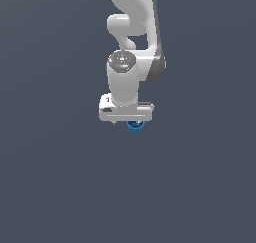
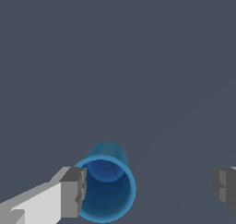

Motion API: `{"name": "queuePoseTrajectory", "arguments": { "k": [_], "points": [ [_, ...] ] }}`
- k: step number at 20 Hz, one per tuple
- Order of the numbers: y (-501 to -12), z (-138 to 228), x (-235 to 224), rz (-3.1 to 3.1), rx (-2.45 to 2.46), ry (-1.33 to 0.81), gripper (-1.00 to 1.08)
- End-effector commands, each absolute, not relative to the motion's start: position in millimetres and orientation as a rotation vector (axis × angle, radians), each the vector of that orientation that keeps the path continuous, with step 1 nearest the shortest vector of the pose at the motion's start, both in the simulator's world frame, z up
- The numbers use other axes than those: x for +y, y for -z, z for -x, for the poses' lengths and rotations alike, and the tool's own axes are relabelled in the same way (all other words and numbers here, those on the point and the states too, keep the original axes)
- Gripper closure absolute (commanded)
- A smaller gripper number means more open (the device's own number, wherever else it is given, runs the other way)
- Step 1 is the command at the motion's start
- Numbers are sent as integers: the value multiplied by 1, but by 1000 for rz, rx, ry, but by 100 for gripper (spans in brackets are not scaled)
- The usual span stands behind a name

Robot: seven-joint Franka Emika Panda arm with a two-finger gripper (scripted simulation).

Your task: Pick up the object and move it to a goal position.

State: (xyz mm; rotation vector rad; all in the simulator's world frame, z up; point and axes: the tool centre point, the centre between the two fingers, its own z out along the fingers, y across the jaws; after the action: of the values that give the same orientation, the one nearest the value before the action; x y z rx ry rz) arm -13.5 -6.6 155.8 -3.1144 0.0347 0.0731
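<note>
The blue cup [image 2: 107, 184] stands upright on the grey floor, its open rim facing up at the wrist camera. My gripper [image 2: 150, 188] is open wide. The cup lies in the gap between the fingers, close against one finger pad [image 2: 74, 191] and far from the other finger [image 2: 225, 187]. In the exterior view the hand [image 1: 126, 112] hangs straight down over the cup [image 1: 135, 127], and nearly the whole cup shows below it. The fingertips are mostly hidden there.
A plain dark grey floor [image 1: 60, 187] spreads all around. The white arm [image 1: 132, 32] rises behind the hand in the exterior view. No other objects or markers show.
</note>
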Motion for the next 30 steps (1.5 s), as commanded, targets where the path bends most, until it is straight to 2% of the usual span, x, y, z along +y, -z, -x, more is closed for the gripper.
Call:
{"name": "queuePoseTrajectory", "arguments": {
  "k": [1,16,30],
  "points": [
    [-156,14,-7,3114,35,-73,-20],
    [-149,20,-8,3087,99,-137,-20],
    [-110,66,-17,2773,651,-513,-20]
  ]
}}
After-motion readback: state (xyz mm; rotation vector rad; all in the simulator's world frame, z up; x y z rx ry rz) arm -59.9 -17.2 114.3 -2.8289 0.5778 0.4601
